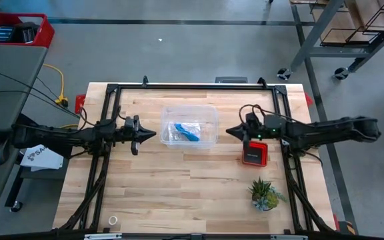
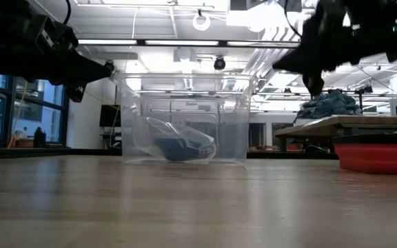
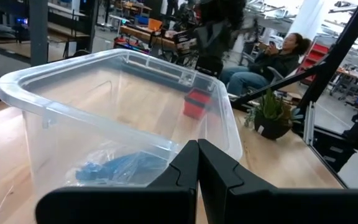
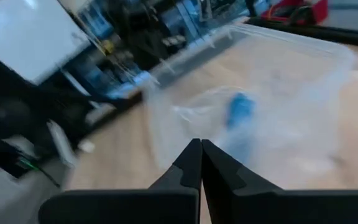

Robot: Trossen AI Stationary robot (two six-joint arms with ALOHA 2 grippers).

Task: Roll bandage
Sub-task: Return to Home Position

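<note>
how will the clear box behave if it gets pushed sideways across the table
The box probably slides easily: it sits flat on the smooth wooden table and holds only a bag with a small blue bandage, so it looks light. Its thin clear walls may flex under a push. It is wider than tall, so tipping seems unlikely.

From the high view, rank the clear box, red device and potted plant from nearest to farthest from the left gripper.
1. Clear box, right beside the left gripper.
2. Red device, across the table.
3. Potted plant, beyond the device.
</note>
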